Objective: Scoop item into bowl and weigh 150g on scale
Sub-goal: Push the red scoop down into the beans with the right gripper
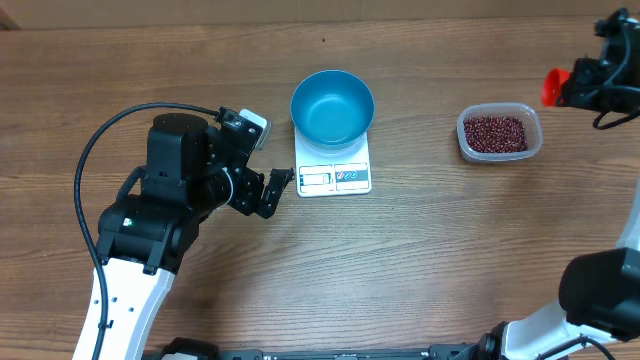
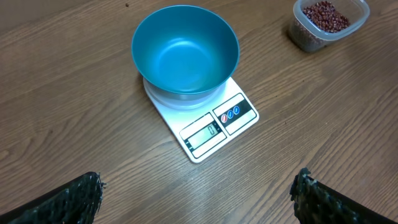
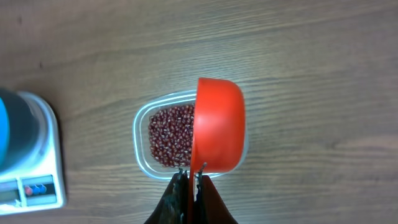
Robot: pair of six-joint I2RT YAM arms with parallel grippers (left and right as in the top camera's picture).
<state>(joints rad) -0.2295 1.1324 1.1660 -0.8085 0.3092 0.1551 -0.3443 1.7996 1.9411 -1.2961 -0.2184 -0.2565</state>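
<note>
The blue bowl (image 1: 332, 105) stands empty on the white scale (image 1: 334, 180) at mid-table. Dark red beans (image 1: 495, 131) fill a clear tub (image 1: 536, 150) to the right. My right gripper (image 1: 577, 85) hovers beyond the tub, shut on the handle of a red scoop (image 1: 556, 87). In the right wrist view the scoop (image 3: 219, 127) hangs on edge over the tub's right half, above the beans (image 3: 171, 134), its handle pinched in the gripper (image 3: 191, 177). My left gripper (image 1: 272, 190) rests open just left of the scale, nothing between its fingers (image 2: 93, 186); bowl (image 2: 185, 53) and scale (image 2: 214, 127) lie ahead of it.
Bare wooden tabletop (image 1: 430, 250) surrounds the scale and tub. The left arm's black body and cable (image 1: 170, 190) occupy the left side. The right arm's base (image 1: 600, 290) sits at the front right corner.
</note>
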